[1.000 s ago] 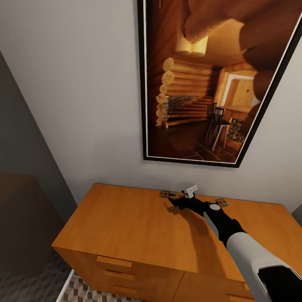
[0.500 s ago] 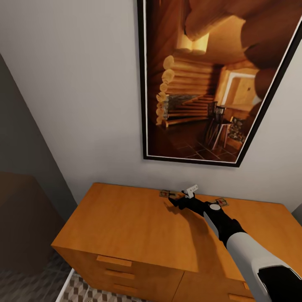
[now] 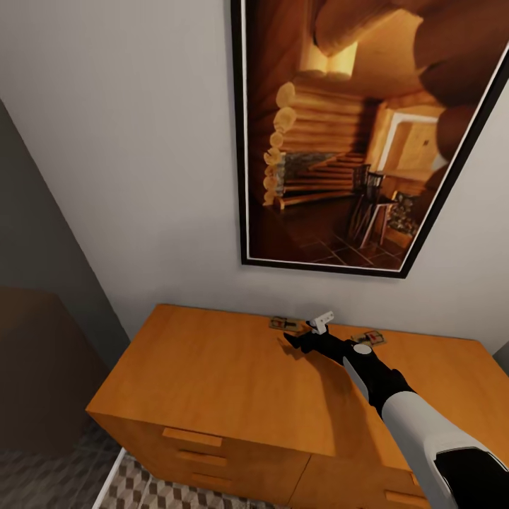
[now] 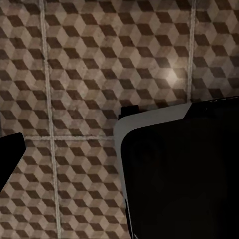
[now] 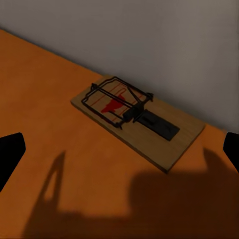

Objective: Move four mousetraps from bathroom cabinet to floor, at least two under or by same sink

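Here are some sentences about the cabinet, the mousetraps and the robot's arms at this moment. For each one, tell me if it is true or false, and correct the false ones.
1. Two mousetraps lie on the cabinet top near the wall. True: one mousetrap and a second mousetrap.
2. The right gripper holds a mousetrap. False: it is open, short of the trap, not touching it.
3. A framed picture hangs above the cabinet. True.
4. The left wrist view shows the cabinet top. False: it shows the patterned bathroom floor.
5. The trap ahead of the right gripper stands upright. False: it lies flat.
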You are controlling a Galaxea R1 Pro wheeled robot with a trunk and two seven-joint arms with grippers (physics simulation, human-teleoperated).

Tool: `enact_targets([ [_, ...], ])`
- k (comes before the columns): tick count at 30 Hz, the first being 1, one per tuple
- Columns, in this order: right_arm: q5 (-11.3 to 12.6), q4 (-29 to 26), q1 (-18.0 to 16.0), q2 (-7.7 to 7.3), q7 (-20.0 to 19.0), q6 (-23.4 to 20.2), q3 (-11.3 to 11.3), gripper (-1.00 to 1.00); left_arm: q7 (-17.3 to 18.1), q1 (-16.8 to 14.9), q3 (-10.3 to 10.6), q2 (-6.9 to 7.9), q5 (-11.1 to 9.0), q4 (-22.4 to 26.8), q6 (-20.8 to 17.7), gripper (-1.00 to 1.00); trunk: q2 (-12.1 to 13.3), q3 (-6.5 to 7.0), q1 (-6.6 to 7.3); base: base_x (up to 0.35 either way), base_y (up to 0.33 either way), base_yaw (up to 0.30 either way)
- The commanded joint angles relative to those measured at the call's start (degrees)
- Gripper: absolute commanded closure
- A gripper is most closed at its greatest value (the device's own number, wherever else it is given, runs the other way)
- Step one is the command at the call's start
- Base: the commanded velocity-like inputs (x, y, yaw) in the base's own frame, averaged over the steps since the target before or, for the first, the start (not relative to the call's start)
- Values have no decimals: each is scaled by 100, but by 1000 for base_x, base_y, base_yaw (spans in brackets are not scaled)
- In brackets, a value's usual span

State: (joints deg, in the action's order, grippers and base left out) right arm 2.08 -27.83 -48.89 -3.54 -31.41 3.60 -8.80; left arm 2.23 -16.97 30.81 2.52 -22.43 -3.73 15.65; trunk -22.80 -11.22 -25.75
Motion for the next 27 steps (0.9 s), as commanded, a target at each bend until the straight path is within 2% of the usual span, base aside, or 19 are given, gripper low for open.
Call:
enact_targets([
  [1,21,6,-7,-7,4,27,-34,-100,23,-8,48,-2,-55,-22,37,-100,-12,-17,-3,0,0,0],
  [27,13,6,-7,-7,4,36,-34,-100,23,-8,48,2,-58,-22,37,-100,-12,-35,-3,0,0,0],
])
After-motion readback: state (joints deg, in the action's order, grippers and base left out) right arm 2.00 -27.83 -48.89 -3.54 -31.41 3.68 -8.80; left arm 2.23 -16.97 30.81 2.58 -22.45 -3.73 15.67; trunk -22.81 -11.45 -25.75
